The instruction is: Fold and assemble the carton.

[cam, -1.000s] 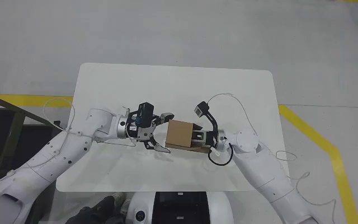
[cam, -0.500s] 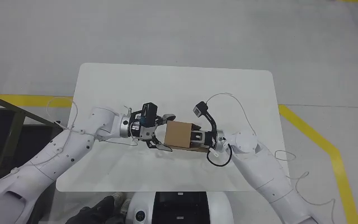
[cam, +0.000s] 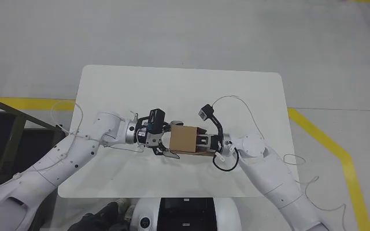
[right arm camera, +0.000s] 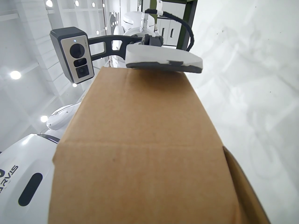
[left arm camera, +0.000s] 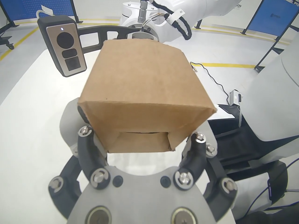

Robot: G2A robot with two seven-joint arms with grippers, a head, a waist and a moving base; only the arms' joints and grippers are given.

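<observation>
Carton [cam: 184,139] is held lengthwise over the front-middle of the white bench [cam: 173,86], between the two claws. Its underside hangs well above the bench.

Right claw [cam: 201,142] meets the carton's right end and grips it there. In its own wrist view the cardboard covers the gripping parts entirely.

Left claw [cam: 173,138] is released. Its fingers [cam: 174,123] spread to either side of the carton's left end, straddling it. In the left wrist view the box hides only part of both fingers.

In the right wrist view, one pale pad [right arm camera: 163,60] of the left claw lies along the carton's far edge, seemingly touching. The other is hidden behind the box.

The end facing the left claw is not closed: a flap [left arm camera: 142,139] is tucked inward beneath the top panel, with a dark slit above it. We cannot make out the interior.
</observation>
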